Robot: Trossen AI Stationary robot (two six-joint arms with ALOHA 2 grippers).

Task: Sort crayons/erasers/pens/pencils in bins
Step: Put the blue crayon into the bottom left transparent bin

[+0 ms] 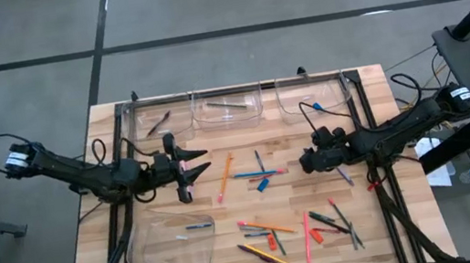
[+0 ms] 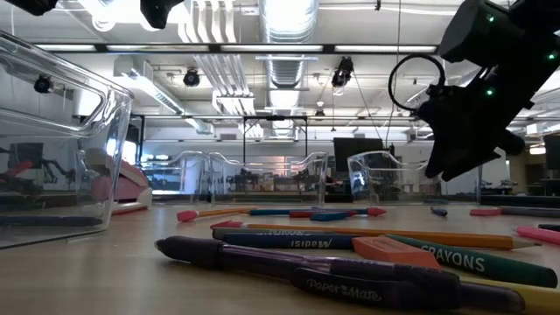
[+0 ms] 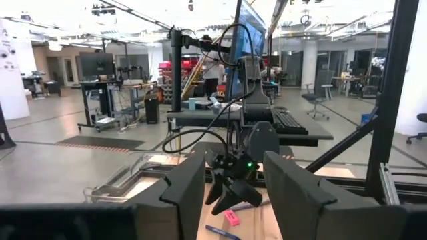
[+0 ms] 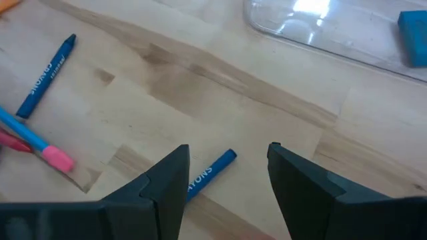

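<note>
Right wrist view: the short blue crayon [image 4: 208,175] lying between the two dark fingers is partly hidden behind one finger [image 4: 155,193]; only its far end and the letters "AYONS" show. The small blue block eraser [image 4: 412,30] inside the clear plastic bin [image 4: 313,30] is cut off by the picture's edge, as is the bin itself.

Low view: the large clear plastic tub [image 2: 57,149] nearest the camera is cut off at the picture's edge, and its contents read only as blurred shapes.

High view: the items inside the three clear tubs along the far table edge are a dark pen or marker, a long grey pencil or marker, and a small blue block.
</note>
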